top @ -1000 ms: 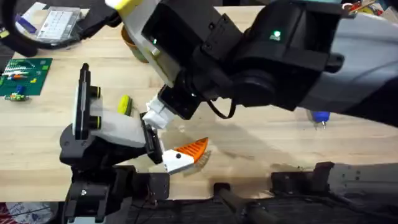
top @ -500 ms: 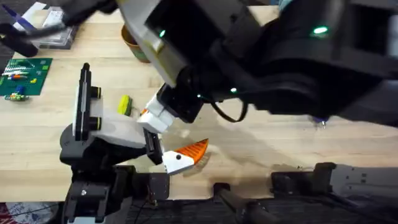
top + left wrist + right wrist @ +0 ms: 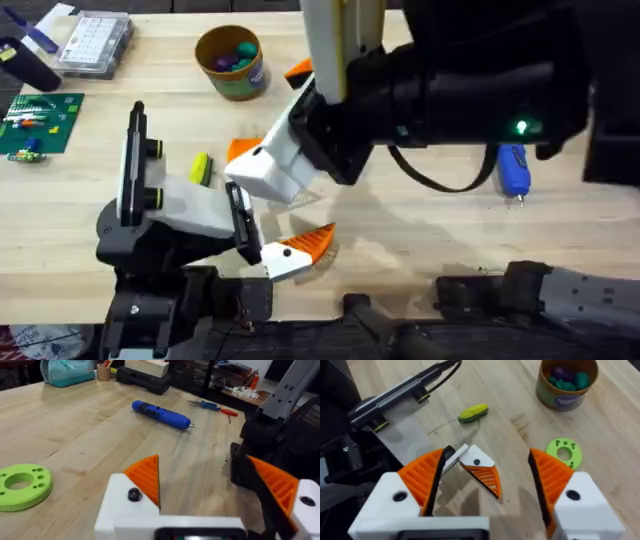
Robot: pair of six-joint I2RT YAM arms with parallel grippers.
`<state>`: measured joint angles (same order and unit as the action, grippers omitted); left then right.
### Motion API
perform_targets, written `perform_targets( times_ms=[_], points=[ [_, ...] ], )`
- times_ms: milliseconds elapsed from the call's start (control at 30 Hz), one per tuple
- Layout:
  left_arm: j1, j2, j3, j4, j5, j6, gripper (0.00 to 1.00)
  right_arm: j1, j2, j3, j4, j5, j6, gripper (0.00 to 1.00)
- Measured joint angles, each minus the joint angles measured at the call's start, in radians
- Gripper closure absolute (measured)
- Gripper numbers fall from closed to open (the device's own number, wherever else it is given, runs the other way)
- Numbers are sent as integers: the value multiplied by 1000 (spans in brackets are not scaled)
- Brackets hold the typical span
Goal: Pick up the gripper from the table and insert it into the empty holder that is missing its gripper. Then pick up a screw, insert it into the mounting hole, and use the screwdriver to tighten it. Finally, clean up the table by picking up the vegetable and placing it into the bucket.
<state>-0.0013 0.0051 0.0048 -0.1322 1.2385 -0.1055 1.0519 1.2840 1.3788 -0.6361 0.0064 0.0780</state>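
The white wedge with an orange ribbed tip is a finger of my left gripper. Its white base rests against the black end plate of the grey-white holder [image 3: 185, 205]. My right gripper [image 3: 486, 460] hangs open straight above the wedge [image 3: 479, 472], one orange pad on each side and nothing between them. It appears as a white block [image 3: 262, 168] beside the holder [image 3: 410, 430]. My left gripper [image 3: 202, 460] is open and empty, facing the blue screwdriver [image 3: 161, 414], which lies at the right [image 3: 512, 170]. The yellow-green vegetable [image 3: 200, 167] lies behind the holder, and the bucket [image 3: 230, 62] stands far back. The screw is out of view.
A green ring [image 3: 563, 452] lies between the wedge and the bucket [image 3: 567, 382]. A clear compartment box [image 3: 95, 40] and a green circuit board [image 3: 40, 122] sit at the far left. My left arm's wrist camera stands on the holder. My right arm hangs high over the table's middle.
My right arm has shifted under the camera, uncovering the bucket and the screwdriver. The right gripper has lifted slightly away from the holder's plate. The wedge has not moved.
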Motion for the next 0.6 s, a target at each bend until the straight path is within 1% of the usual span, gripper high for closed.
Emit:
perform_targets(
  times_ms=[67, 133, 167, 200, 233, 267, 333, 600],
  points=[
    [0, 0, 0, -1, 1, -2, 234, 0, 1, 0, -3, 0, 0, 8],
    [0, 0, 0, -1, 2, 2, 508, 0, 1, 0, -3, 0, 0, 8],
    [0, 0, 0, -1, 2, 2, 668, 0, 1, 0, -3, 0, 0, 8],
    [0, 0, 0, -1, 2, 2, 807, 0, 1, 0, -4, 0, 0, 8],
    [0, 0, 0, -2, 4, 3, 906, 0, 1, 0, -4, 0, 0, 8],
    [0, 0, 0, -2, 4, 6, 972, 0, 1, 0, -5, 0, 0, 8],
    [0, 0, 0, -2, 4, 8, 994, 0, 1, 0, -10, 0, 0, 8],
    [0, 0, 0, -2, 3, 8, 996, 0, 1, 0, -71, 0, 0, 8]
  ],
)
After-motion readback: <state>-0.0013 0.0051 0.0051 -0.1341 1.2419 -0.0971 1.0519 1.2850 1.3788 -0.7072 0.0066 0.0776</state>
